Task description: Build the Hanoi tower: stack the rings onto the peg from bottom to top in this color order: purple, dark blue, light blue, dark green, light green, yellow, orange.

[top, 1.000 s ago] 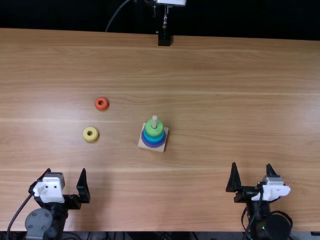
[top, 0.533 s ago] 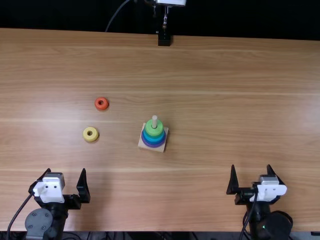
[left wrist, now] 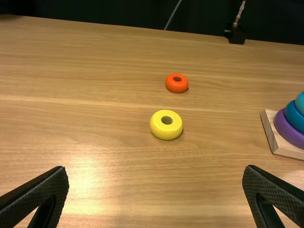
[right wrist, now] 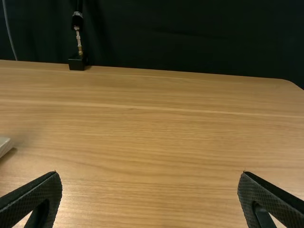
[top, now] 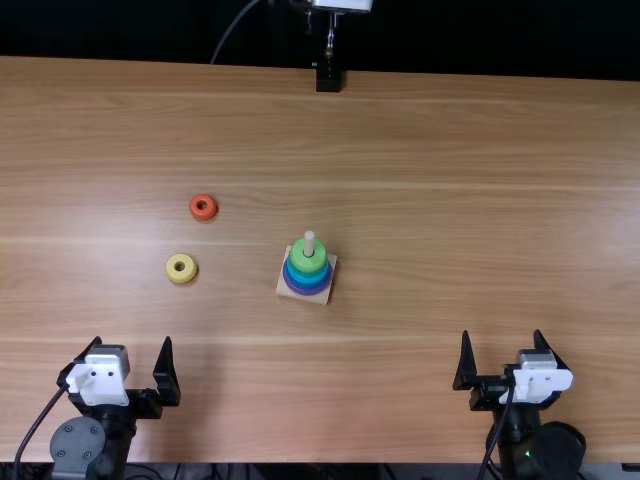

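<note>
Left tool (top: 133,342), at the near edge of the table (top: 420,140) in the top view: set wide, its two black fingers well apart with nothing between them. In the left wrist view, the same wide gap lies at the near side of the scene. Right tool (top: 502,335), likewise at the near edge, on the right: also wide and holding nothing; the right wrist view shows its two ridged fingers well separated over bare wood grain.

Outward from the left tool, the yellow ring (top: 173,270) lies flat on the table, hole upward. The orange ring (top: 203,215) lies flat beyond it and slightly to its right, near it but not touching.

To the right of both loose rings, between the two arms, stands the square wooden base (top: 324,298), turned at a slight angle. Its peg (top: 309,242) is upright, the pale tip rising clear of the stack. The purple ring (top: 307,290) is lowest, with a blue ring (left wrist: 295,115) and a lighter blue ring (left wrist: 300,102) above it; the light green ring (top: 308,264) is uppermost. Whether a dark green ring sits beneath it cannot be told.

At the far edge: a small black block (top: 328,80), before a dark backdrop (top: 120,30).
</note>
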